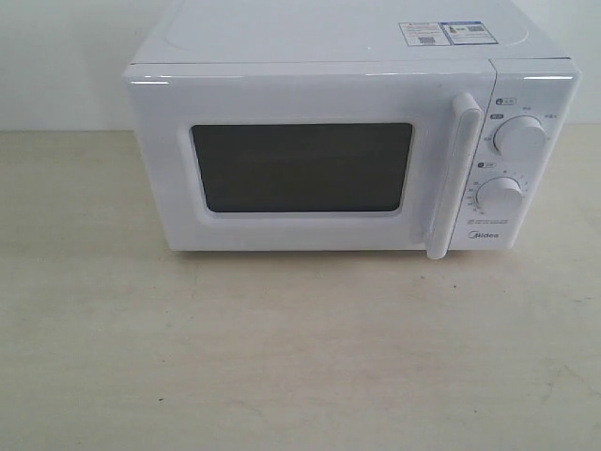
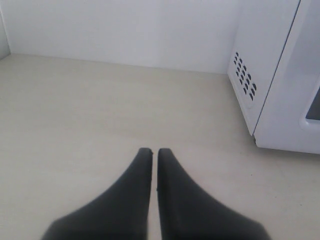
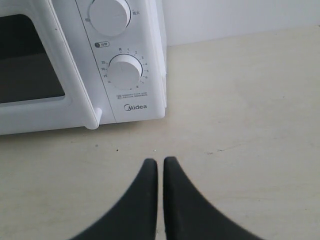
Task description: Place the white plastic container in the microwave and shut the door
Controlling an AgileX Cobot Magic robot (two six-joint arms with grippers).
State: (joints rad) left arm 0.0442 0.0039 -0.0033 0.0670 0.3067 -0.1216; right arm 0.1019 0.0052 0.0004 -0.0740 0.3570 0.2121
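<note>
Boxy white microwave (image 1: 329, 141) sits on the pale wood-look table (image 1: 282, 376), wide white door (image 1: 300, 164) shut, round white dials (image 1: 519, 136) right of it. Its dial corner's just ahead of the right gripper (image 3: 160, 161) fingers (image 3: 145, 200). The vented side's ahead of the left gripper (image 2: 154, 151) fingers (image 2: 132, 200).

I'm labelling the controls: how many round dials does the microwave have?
2. The upper dial and the lower dial, stacked on the right panel of the microwave; none seems hidden.
</note>
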